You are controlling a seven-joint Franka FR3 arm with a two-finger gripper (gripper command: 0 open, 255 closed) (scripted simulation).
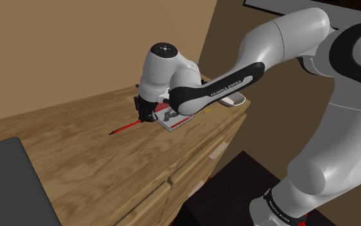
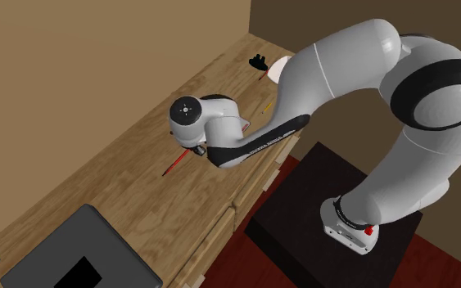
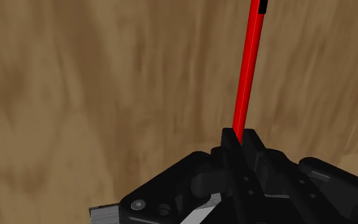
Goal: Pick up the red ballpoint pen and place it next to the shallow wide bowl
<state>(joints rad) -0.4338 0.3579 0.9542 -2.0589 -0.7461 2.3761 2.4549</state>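
Observation:
The red pen [image 1: 125,126] with a black tip lies along the wooden dresser top [image 1: 76,147], and my gripper [image 1: 148,116] is shut on its near end. In the wrist view the two black fingertips [image 3: 227,137] press together around the pen [image 3: 247,76], which runs straight out from my gripper [image 3: 240,135]. In the second exterior view the pen [image 2: 172,163] sticks out below the hand [image 2: 192,151]. The white shallow bowl [image 2: 279,70] sits at the far end of the top, partly hidden by the arm; a sliver of the bowl [image 1: 238,98] shows behind the forearm.
A flat grey-white book-like thing with a red edge [image 1: 174,122] lies under the wrist. A dark grey slab [image 2: 81,254] sits at the near end of the top. A small black object [image 2: 259,61] is by the bowl. A tan wall backs the dresser.

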